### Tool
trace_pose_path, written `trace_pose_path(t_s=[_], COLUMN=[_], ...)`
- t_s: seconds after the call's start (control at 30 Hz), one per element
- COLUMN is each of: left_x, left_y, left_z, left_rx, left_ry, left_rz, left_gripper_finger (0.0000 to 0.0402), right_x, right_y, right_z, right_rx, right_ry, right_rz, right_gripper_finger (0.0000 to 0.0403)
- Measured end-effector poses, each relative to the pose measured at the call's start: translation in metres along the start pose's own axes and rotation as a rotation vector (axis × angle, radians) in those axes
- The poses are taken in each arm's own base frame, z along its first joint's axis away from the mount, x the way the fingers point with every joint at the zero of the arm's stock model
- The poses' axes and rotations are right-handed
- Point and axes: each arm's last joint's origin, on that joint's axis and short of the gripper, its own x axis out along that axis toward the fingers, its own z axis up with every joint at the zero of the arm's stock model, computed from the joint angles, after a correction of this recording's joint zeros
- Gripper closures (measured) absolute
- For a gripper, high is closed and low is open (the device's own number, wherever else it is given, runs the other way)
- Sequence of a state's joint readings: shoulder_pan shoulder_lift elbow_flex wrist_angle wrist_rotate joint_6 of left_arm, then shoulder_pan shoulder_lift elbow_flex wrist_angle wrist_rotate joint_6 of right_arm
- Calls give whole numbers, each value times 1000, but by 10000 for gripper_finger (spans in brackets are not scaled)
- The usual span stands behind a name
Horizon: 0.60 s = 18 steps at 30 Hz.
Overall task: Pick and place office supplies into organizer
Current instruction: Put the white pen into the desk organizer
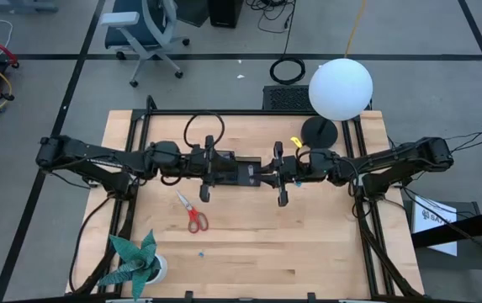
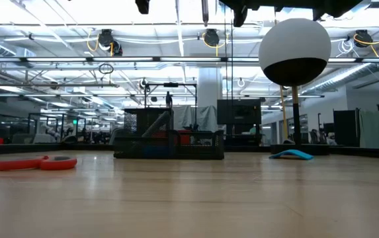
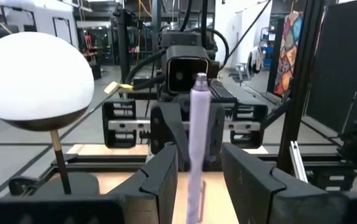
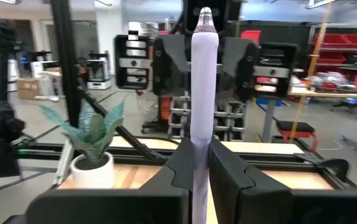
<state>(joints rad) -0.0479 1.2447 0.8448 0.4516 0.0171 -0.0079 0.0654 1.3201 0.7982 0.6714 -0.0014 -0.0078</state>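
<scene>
From above, my two arms meet over the middle of the bench [image 1: 308, 252], my left pincer [image 1: 209, 177] and right pincer [image 1: 279, 172] facing each other across the black organizer [image 1: 242, 172]; the red-handled scissors [image 1: 193, 215] lie on the wood in front of it, a tiny blue piece [image 1: 200, 251] nearer the front edge, the teal paper plant [image 1: 135, 261] at the front left corner, the white globe lamp [image 1: 341, 88] behind. At bench level, the organizer [image 2: 169, 142] sits mid-bench, the scissors [image 2: 36, 162] left of it. My left wrist camera shows a lilac pen [image 3: 199, 149] upright between my parted left fingers [image 3: 159, 180]; whether they touch it I cannot tell. My right wrist camera shows my right fingers [image 4: 181, 168] clenched on the pen [image 4: 203, 93].
</scene>
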Motion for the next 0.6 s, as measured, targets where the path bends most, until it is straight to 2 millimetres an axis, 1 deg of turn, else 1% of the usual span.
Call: trace_pose_path(t_s=[0.07,0.43,0.6], left_x=[2,3,11], left_y=[0,0,-2], left_z=[-1,1,-8], left_rx=[1,-21,-27], left_ry=[-10,-29,-30], left_rz=[0,-8,-20], left_gripper_finger=[270,270,270], right_x=[1,6,12], right_y=[0,0,0], right_z=[-1,-6,-11], right_rx=[0,0,-3], right_ry=[-2,-18,-37], right_rz=[4,4,7], right_gripper_finger=[385,385,385])
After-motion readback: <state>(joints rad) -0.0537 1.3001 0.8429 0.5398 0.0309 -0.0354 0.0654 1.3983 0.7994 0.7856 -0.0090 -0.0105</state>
